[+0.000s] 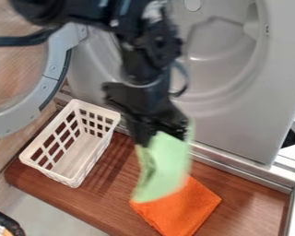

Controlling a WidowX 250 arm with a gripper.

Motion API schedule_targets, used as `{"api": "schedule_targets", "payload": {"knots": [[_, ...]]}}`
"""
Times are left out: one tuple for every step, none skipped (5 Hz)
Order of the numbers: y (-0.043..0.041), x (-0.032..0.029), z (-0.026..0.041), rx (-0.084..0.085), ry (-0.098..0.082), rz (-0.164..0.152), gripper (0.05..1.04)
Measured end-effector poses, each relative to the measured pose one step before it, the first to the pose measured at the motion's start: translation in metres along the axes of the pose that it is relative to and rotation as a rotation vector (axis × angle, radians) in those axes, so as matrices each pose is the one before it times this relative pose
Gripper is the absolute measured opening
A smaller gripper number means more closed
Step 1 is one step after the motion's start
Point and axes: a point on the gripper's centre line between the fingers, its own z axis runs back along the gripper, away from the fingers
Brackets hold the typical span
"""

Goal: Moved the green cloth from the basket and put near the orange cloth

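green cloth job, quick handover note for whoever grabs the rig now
Pincer: closed on the green cloth, which hangs from it.
Orange cloth: on the brown surface; the green one's lower end overlaps it in view, contact unclear.
White basket: same surface, left in view.
Done: green cloth out of the basket.
Left: set it down near the orange cloth, then let go.

Shows brown wood grain across the counter. Carries a white plastic basket, upright and open-topped, along the left edge, near the front left corner. Also bears an orange cloth, lying flat, to the right and apart from the basket.
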Motion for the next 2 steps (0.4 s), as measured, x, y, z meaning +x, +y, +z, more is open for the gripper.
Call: {"api": "schedule_targets", "payload": {"knots": [[-0.00218,0.00696,-0.0433,-0.0117,0.1351,-0.0082,0.051],[0.01441,0.01226,-0.0547,-0.0654,0.1997,0.0671,0.051]]}}
